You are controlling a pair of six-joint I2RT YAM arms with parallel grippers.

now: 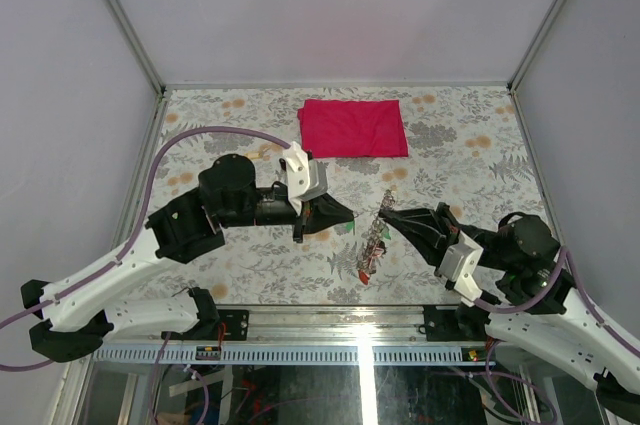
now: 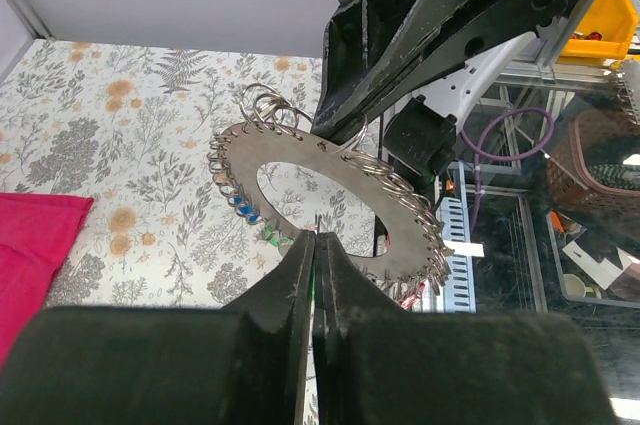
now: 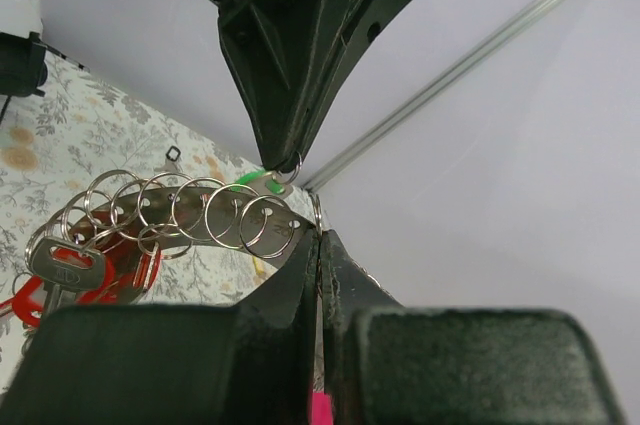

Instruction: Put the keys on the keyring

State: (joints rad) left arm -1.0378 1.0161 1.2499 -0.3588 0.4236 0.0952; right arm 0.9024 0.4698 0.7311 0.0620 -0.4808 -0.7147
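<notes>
1. The keyring hangs clear of the desk, mid-scene and near, with the right gripper clamping its fingers on the upper rim
2. The keys already on it dangle from small loops around its edge
3. The left gripper has its fingers pressed together on what looks like a green-tagged key
4. The ring's flat face is turned left, towards the left fingers, whose tip sits a little short of the rim; the left arm looks best placed to thread it
</notes>
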